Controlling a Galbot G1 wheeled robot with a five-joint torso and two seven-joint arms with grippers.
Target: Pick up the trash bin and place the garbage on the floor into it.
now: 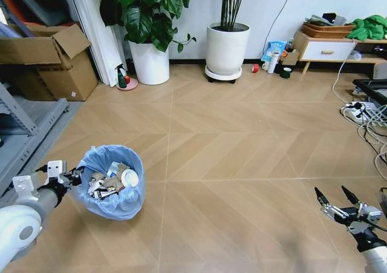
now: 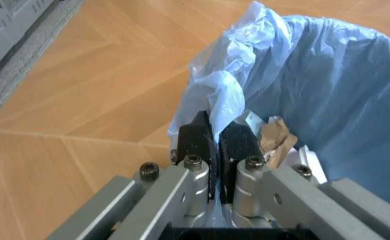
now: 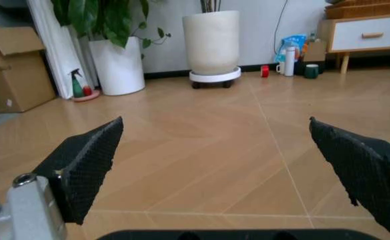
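We see the left claw [image 2: 215, 137] pinched on the blue-bagged rim of the trash bin [image 1: 113, 185], presumably to carry it; the bin hangs above the floor [image 1: 242, 152] at our left, garbage [image 1: 112, 179] inside. Right claw [image 1: 336, 196] hangs wide, holding nothing, low at right

trash bin [image 1: 115, 194]: light-blue translucent liner, crinkled. garbage [image 1: 112, 181] inside: white, tan, printed scraps. floor [image 1: 242, 140]: light tan wood-look, chevron pattern. left hand [image 2: 216, 142] black pads, silver frame.
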